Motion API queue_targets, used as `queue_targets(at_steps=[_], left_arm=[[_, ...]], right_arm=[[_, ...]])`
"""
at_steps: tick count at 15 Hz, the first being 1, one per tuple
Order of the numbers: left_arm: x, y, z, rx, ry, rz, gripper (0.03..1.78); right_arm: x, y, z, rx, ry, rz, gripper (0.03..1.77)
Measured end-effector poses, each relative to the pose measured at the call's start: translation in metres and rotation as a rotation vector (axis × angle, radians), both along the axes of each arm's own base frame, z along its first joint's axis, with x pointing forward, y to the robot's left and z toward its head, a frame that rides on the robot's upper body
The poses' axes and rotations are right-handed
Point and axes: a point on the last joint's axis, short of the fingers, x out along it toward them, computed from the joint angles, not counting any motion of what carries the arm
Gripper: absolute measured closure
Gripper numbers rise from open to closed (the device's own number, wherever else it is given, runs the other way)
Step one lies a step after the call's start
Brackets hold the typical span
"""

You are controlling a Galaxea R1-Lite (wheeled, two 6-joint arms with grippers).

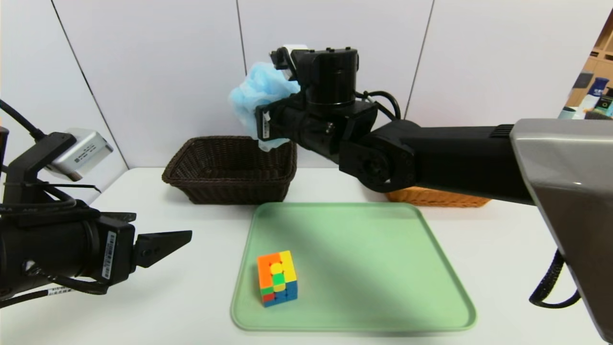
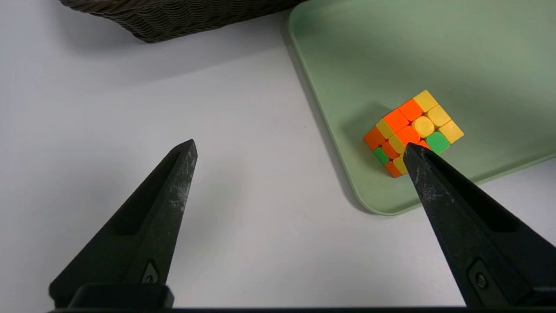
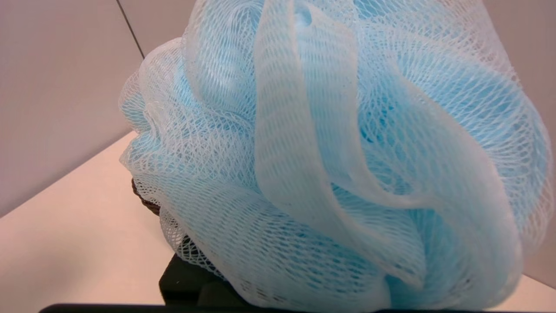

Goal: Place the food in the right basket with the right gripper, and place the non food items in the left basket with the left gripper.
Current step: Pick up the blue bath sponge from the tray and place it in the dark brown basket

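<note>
My right gripper (image 1: 258,120) is shut on the fluffy light-blue mesh puff (image 1: 254,96), held in the air over the far right corner of the dark brown left basket (image 1: 230,187). The puff (image 3: 330,152) fills the right wrist view and hides the fingers. The puzzle cube (image 1: 277,278) stands on the green tray (image 1: 364,249) near its front left corner. My left gripper (image 1: 184,237) hovers well above the table left of the tray, open and empty, with the cube (image 2: 412,130) just beyond one fingertip. The orange-tan right basket (image 1: 436,197) is mostly hidden behind my right arm. The food is out of view.
The white table (image 1: 191,306) ends at a pale panelled wall behind the baskets. My right forearm (image 1: 455,158) stretches across above the tray's back edge. Shelves with bottles (image 1: 596,96) show at the far right.
</note>
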Motion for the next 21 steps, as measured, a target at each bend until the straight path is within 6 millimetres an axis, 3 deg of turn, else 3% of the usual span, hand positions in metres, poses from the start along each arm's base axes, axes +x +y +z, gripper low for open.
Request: queue_targets(at_steps=[7,12,19,20,21], left_arm=[[-0.001,0.002,0.000,0.003,-0.003,0.059,0.12],[-0.004,0.004,-0.004,0.015,0.004,0.072,0.12],[-0.002,0.003,-0.006,0.023,0.008,0.083,0.12],[-0.002,0.003,-0.006,0.024,0.009,0.083,0.12],[-0.002,0.003,-0.007,0.023,0.010,0.082,0.12]], right_arm=[[0.030,0.004,-0.041,-0.014,0.019,0.012,1.03],[0.049,-0.002,-0.059,-0.010,0.016,0.000,1.04],[0.053,0.004,-0.078,-0.035,0.042,0.023,1.04],[0.053,0.005,-0.079,-0.040,0.043,0.024,1.03],[0.054,0.005,-0.081,-0.044,0.045,0.024,0.90]])
